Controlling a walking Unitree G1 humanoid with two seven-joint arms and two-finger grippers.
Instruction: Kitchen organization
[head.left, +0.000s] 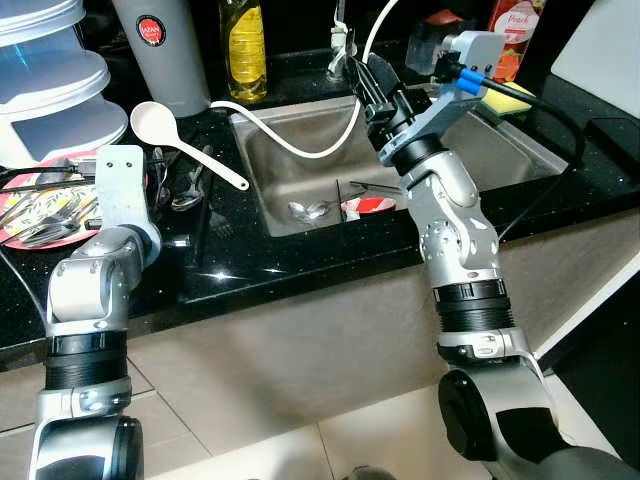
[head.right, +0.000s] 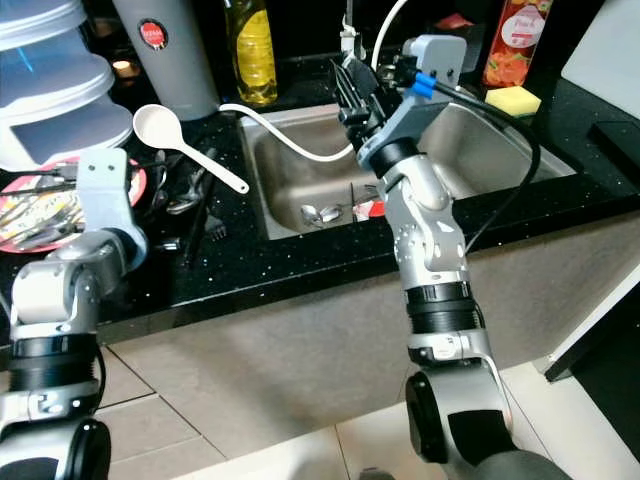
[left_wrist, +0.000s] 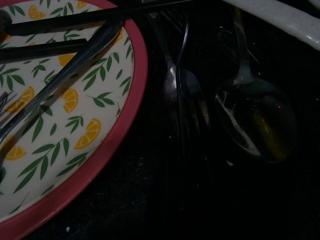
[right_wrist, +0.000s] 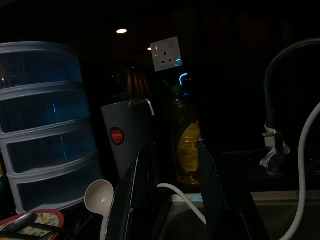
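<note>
My right gripper (head.left: 362, 75) is raised above the steel sink (head.left: 290, 160), open with nothing between its fingers (right_wrist: 137, 175), pointing toward the back of the counter. My left arm's wrist (head.left: 120, 195) hangs low over the black counter, beside a red-rimmed plate with a lemon pattern (left_wrist: 75, 100) that carries several pieces of cutlery. Just past the plate's rim, a fork (left_wrist: 182, 95) and a large spoon (left_wrist: 255, 120) lie on the counter. A white ladle (head.left: 160, 125) rests near them. In the sink lie a spoon (head.left: 310, 210) and a red-and-white item (head.left: 372, 205).
A white hose (head.left: 300, 147) loops over the sink. At the back stand an oil bottle (head.left: 245, 45), a grey jug (head.left: 160, 50) and stacked plastic containers (head.left: 45, 80). A yellow sponge (head.left: 510, 97) and a red carton (head.left: 515, 25) sit to the sink's right.
</note>
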